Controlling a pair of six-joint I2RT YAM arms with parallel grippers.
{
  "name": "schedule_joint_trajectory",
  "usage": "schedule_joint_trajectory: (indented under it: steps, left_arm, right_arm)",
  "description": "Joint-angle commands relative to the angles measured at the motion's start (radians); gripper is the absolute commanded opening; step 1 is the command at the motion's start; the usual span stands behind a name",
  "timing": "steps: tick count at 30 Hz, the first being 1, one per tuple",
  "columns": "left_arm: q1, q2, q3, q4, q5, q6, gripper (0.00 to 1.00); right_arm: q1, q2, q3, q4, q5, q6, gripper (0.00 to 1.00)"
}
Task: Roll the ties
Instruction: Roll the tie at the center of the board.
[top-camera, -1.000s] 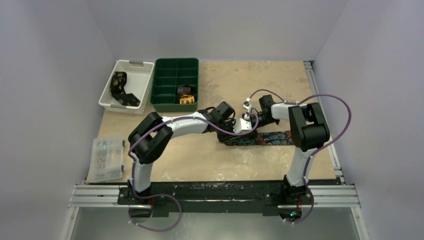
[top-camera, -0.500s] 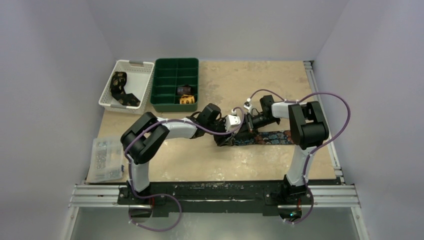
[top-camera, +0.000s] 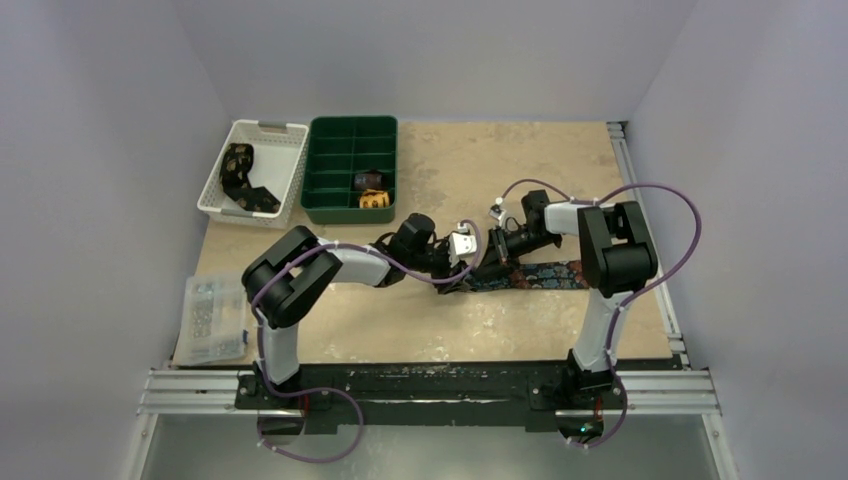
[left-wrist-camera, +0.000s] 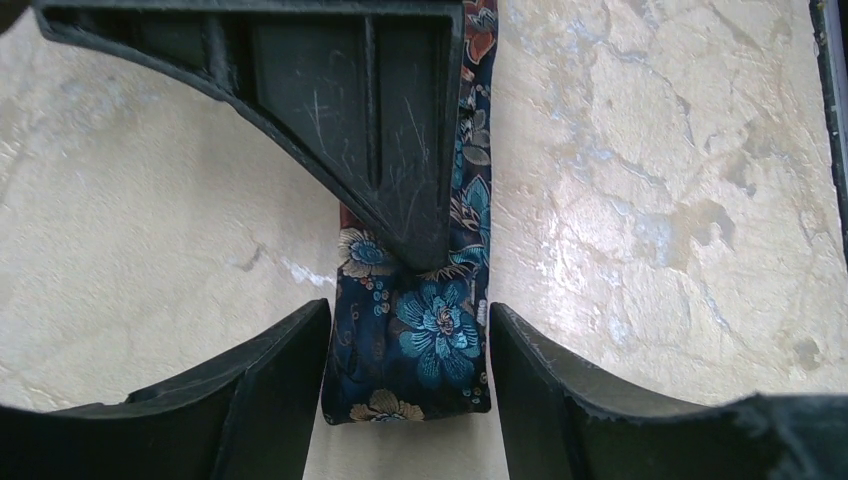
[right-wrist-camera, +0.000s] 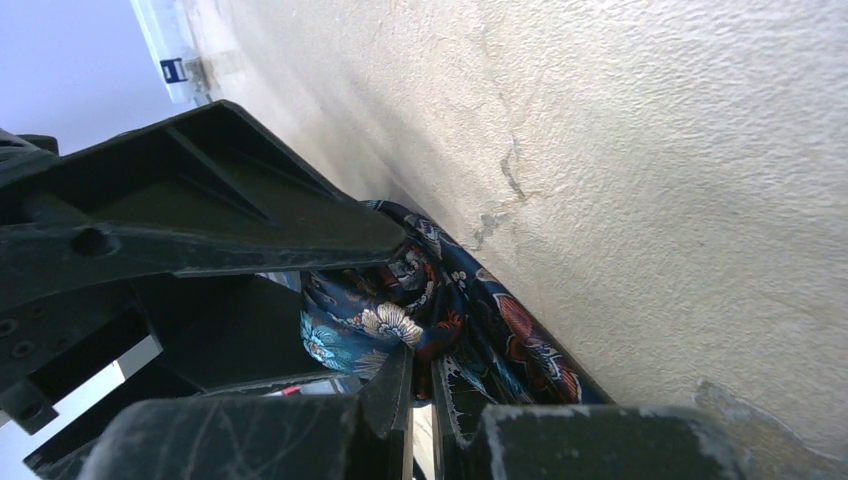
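A dark navy tie (top-camera: 535, 275) with a floral print lies flat on the table, its folded left end (left-wrist-camera: 410, 350) sitting between my left gripper's fingers. My left gripper (left-wrist-camera: 408, 320) (top-camera: 453, 276) is open, with a small gap to the fabric on each side. My right gripper (right-wrist-camera: 422, 365) (top-camera: 487, 266) is shut on a bunched fold of the tie (right-wrist-camera: 400, 320), and one of its fingers (left-wrist-camera: 370, 130) presses down on the strip just beyond the folded end. Rolled ties, one brown (top-camera: 369, 181) and one yellow (top-camera: 375, 200), sit in the green bin.
The green divided bin (top-camera: 335, 170) stands at the back left, beside a white basket (top-camera: 285, 170) holding a black-and-gold tie (top-camera: 238, 175). A clear plastic box (top-camera: 213, 318) lies at the left front edge. Purple cables loop over both arms.
My left gripper has opened, letting go of the tie's end. The right gripper has kept its hold and shifted slightly left.
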Motion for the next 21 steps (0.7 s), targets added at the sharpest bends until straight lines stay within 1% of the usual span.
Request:
schedule_joint_trajectory:
  steps: [1, 2, 6, 8, 10, 12, 15, 18, 21]
  left_arm:
    - [-0.001, 0.015, -0.021, 0.132, 0.016, 0.025, 0.57]
    - [-0.001, 0.016, -0.023, 0.135, 0.019, 0.026, 0.55]
    - [-0.005, 0.025, -0.007, 0.11, 0.026, 0.028, 0.38]
    - [-0.012, 0.021, -0.01, 0.063, 0.0, 0.069, 0.35]
    - [-0.021, 0.02, -0.001, -0.017, -0.044, 0.116, 0.32]
    - [-0.023, 0.016, 0.025, -0.126, -0.091, 0.143, 0.27]
    - [-0.027, 0.009, 0.052, -0.254, -0.149, 0.183, 0.22]
    - [-0.038, 0.0, 0.066, -0.337, -0.195, 0.228, 0.22]
    - [-0.049, 0.014, 0.117, -0.456, -0.23, 0.238, 0.25]
  right_arm:
    - [0.003, 0.049, 0.006, 0.009, 0.227, -0.061, 0.0]
    - [0.003, 0.052, 0.008, 0.006, 0.232, -0.059, 0.0]
    - [0.003, 0.058, 0.019, -0.004, 0.207, -0.069, 0.0]
    - [0.003, 0.036, 0.021, -0.004, 0.183, -0.072, 0.0]
    - [0.004, 0.007, 0.021, 0.007, 0.153, -0.067, 0.0]
    - [0.004, -0.011, 0.04, -0.021, 0.13, -0.081, 0.14]
    - [-0.007, -0.05, 0.069, -0.086, 0.1, -0.113, 0.33]
    - [-0.013, -0.087, 0.088, -0.152, 0.054, -0.143, 0.46]
    - [-0.012, -0.099, 0.096, -0.166, -0.004, -0.136, 0.53]
